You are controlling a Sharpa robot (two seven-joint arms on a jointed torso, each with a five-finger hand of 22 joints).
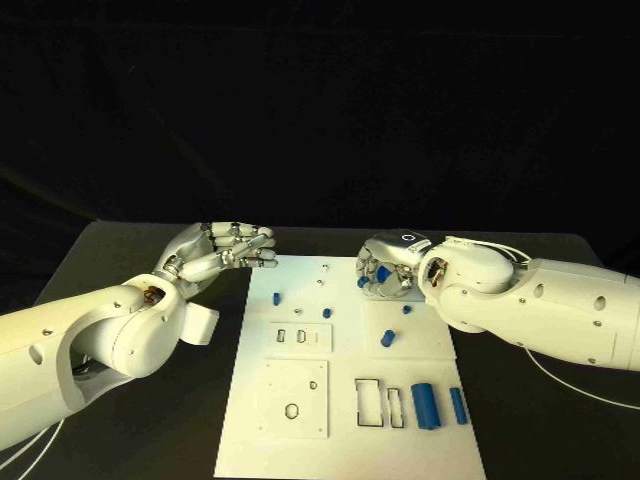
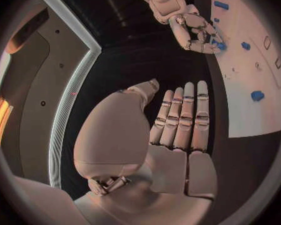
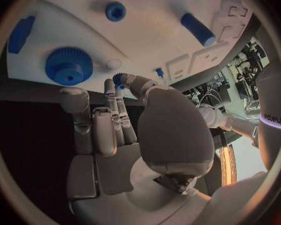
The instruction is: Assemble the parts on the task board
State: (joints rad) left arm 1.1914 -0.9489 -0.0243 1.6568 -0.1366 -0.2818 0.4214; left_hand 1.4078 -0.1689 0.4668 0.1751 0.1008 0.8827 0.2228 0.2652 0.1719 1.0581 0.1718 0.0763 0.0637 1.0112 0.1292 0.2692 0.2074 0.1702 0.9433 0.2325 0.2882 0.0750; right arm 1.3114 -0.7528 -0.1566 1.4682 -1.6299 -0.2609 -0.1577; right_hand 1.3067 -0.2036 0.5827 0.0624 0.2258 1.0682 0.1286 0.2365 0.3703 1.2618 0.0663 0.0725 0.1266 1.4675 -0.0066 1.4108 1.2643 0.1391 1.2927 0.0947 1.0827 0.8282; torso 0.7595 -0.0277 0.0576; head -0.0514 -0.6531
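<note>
The white task board [image 1: 349, 440] lies in the middle of the black table, with blue parts scattered on it. My right hand [image 1: 388, 268] hovers over the board's far right corner. Its thumb and a finger pinch a small blue part [image 3: 118, 79], just above the board [image 3: 153, 40]. A blue gear [image 3: 68, 66] lies close beside those fingertips. From the left wrist view, the right hand [image 2: 193, 30] has its fingertips down at a blue piece [image 2: 220, 46]. My left hand [image 1: 228, 250] is raised just off the board's far left edge; its fingers [image 2: 181, 117] are straight and hold nothing.
Two long blue cylinders [image 1: 425, 405] [image 1: 457, 405] lie at the board's near right, beside rectangular slots [image 1: 378, 402]. Smaller blue pieces [image 1: 278, 297] [image 1: 325, 311] [image 1: 388, 338] dot the middle. Bare black table [image 1: 133, 250] flanks the board on both sides.
</note>
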